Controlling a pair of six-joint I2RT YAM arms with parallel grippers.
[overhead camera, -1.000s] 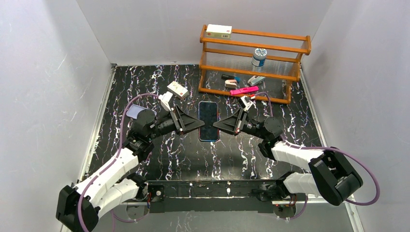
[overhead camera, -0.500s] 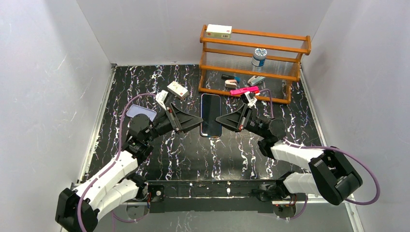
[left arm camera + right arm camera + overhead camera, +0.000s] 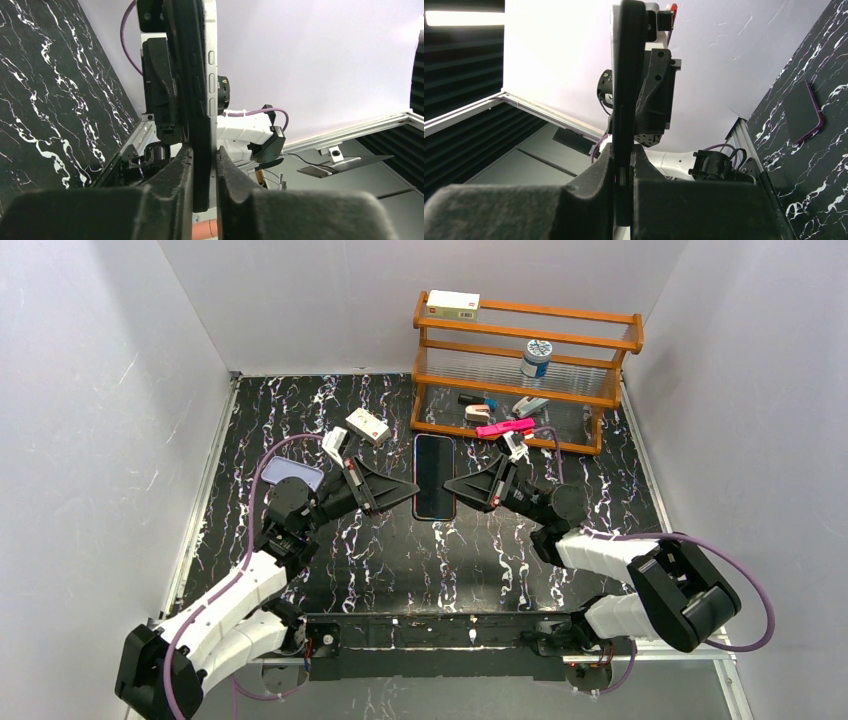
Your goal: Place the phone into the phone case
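We have one phone, screen up, mid-table, pinched between two grippers. Left gripper squeezed narrow on phone's left long edge. Right gripper squeezed likewise on right long edge. One phone case, lavender, flat on table, well apart to left, nothing touching it. One wooden rack behind.

Overhead view looks down on the black veined table; both wrist views (very close) share the slim dark-screened phone.
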